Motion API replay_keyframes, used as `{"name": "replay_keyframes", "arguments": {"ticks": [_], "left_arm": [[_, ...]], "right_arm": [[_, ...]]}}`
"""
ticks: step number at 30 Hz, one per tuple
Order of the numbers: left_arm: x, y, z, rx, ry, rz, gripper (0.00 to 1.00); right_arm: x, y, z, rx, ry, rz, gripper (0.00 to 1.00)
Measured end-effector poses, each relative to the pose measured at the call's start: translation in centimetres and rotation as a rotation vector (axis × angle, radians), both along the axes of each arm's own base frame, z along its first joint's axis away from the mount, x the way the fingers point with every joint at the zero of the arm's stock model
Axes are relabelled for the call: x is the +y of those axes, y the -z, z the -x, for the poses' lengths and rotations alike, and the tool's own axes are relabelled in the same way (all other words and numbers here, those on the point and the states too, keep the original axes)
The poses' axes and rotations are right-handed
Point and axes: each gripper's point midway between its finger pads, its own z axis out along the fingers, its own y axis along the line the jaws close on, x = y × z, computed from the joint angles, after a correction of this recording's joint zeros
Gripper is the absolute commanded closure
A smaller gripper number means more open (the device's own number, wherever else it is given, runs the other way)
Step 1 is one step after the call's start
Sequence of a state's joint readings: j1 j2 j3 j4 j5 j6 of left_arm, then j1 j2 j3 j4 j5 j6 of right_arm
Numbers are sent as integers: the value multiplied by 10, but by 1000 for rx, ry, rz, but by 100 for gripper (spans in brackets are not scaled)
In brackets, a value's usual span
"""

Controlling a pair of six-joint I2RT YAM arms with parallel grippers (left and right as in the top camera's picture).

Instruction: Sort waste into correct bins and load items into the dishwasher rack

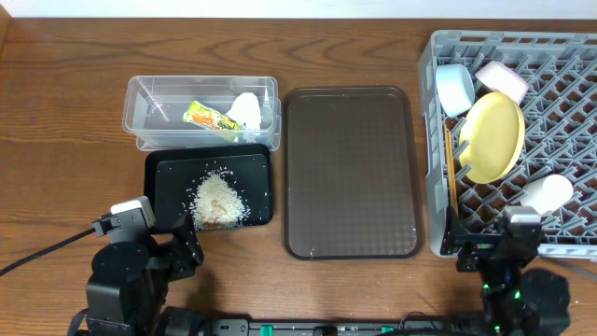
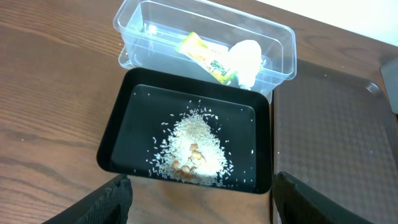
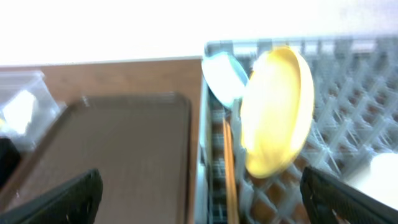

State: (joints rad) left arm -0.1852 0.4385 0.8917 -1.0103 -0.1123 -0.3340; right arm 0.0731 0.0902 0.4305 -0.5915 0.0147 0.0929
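Now the left pincer (image 2: 202, 186) hangs partly open and empty over the tabletop (image 2: 50, 93). Just ahead of it lies the black tray (image 2: 143, 118), holding the rice scraps (image 2: 193, 146). Beyond that, the clear tub (image 2: 146, 37) holds the wrapper (image 2: 205, 56) and the paper wad (image 2: 245, 59), touching. The right pincer (image 3: 200, 180) gapes open and empty at the near edge of the dishwasher rack (image 3: 354, 93). Ahead of it the chopsticks (image 3: 229, 162) lie along the rack's left wall. The yellow plate (image 3: 277, 118) stands on edge, with the blue bowl (image 3: 224, 78) behind it. The white cup (image 1: 546, 193) lies to the right and the white bowl (image 1: 501, 79) sits farthest.
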Motion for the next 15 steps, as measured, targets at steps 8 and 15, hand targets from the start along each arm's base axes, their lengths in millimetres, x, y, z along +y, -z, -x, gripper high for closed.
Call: {"name": "replay_keyframes", "arguments": {"ticks": [8,15], "left_arm": [[0,0,0,1,2,-1,25],[0,1,0,2,2,-2,25]], "right_arm": [[6,5,-31,-257,-15,-18,1],[9,39,-40,-251,-30,1,1]]}}
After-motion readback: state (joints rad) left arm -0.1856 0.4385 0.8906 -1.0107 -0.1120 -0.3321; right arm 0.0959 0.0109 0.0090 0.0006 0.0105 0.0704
